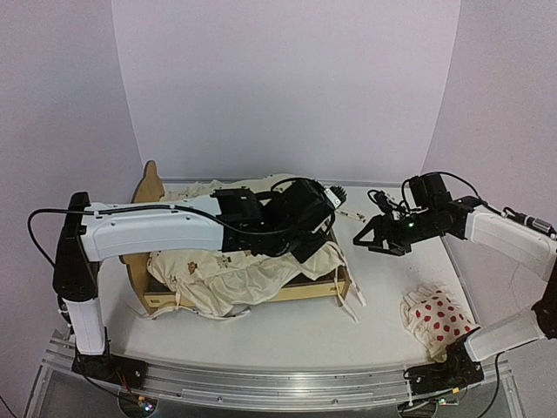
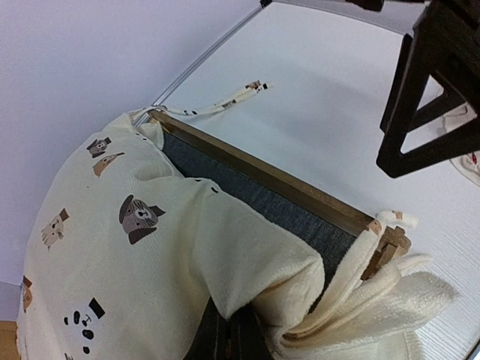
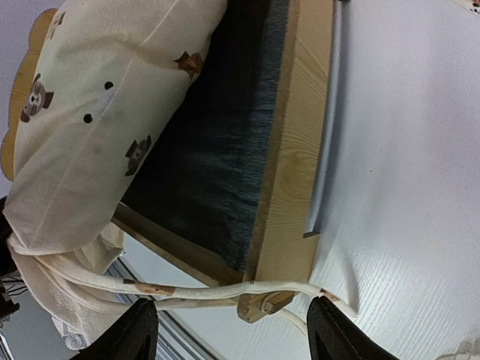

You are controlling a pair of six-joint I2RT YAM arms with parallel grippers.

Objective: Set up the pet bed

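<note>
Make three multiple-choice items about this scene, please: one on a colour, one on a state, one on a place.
1. What colour is the base of the pet bed?
A) dark grey
B) red
C) bright green

2. In what state is the right end effector?
A) shut on a tie
B) shut on the headboard
C) open and empty

3. Where does the red-dotted pillow lie?
A) on the pet bed
B) on the table, near the right arm's base
C) in the right end effector

Answers:
1 A: the right wrist view shows dark grey between the wooden rail and the cushion.
2 C: its fingers stand wide apart with nothing between them.
3 B: the top view shows it on the white surface, away from the bed.
</note>
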